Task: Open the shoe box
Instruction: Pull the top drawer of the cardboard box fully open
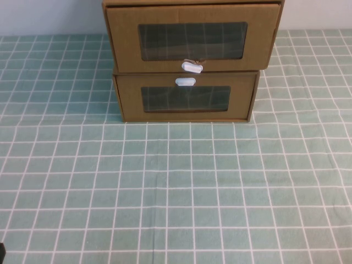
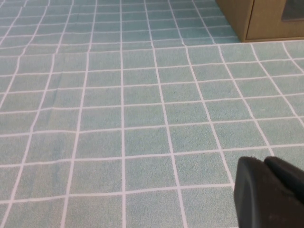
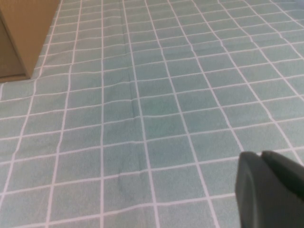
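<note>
Two brown cardboard shoe boxes stand stacked at the back of the table, both with their fronts closed. The upper box (image 1: 192, 38) has a dark window and a white pull tab (image 1: 192, 67). The lower box (image 1: 185, 99) has its own window and white tab (image 1: 185, 82). My left gripper (image 2: 264, 160) hovers low over the cloth, well in front of the box corner (image 2: 266, 19), shut and empty. My right gripper (image 3: 261, 154) is likewise shut on nothing, far from the box side (image 3: 23, 33). Only a dark bit of the left arm appears in the high view.
A green tablecloth (image 1: 176, 192) with a white grid covers the whole table. A slight crease in it runs through the middle (image 3: 135, 95). The pale wall stands behind the boxes.
</note>
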Tool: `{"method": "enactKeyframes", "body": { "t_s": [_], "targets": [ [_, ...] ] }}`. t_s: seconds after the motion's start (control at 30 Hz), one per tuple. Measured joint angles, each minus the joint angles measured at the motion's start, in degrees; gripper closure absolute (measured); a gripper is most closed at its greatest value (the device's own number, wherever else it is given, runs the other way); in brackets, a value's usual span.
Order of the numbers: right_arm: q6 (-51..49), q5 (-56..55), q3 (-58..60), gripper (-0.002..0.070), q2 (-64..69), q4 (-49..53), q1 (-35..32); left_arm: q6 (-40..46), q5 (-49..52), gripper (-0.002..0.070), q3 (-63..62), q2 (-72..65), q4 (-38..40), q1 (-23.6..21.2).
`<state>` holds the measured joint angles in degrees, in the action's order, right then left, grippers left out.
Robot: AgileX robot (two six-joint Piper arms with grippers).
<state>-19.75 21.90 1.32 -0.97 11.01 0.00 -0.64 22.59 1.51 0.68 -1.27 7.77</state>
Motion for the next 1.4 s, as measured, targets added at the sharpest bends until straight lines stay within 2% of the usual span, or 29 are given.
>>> {"method": "enactKeyframes", "body": {
  "t_s": [0.53,0.77,0.93,1.2,1.4],
  "targets": [
    [0.00,-0.94,0.00,0.0690,0.00,0.00,0.00,0.00,-1.37,0.0680,0.00,0.00,0.00,-0.07],
    [0.00,-6.18,0.00,0.0690,0.00,4.40,0.00,0.00,-8.20,0.0680,0.00,0.00,0.00,-0.07],
    [0.00,-19.65,0.00,0.0690,0.00,10.17,0.00,0.00,-22.59,0.0680,0.00,0.00,0.00,-0.07],
    [0.00,-52.08,0.00,0.0690,0.00,14.57,0.00,-2.67,-56.36,0.0680,0.00,0.00,0.00,-0.07],
    [0.00,-66.82,0.00,0.0690,0.00,15.87,0.00,-1.83,-64.91,0.0680,0.00,0.02,0.36,-0.07]
  ]
}}
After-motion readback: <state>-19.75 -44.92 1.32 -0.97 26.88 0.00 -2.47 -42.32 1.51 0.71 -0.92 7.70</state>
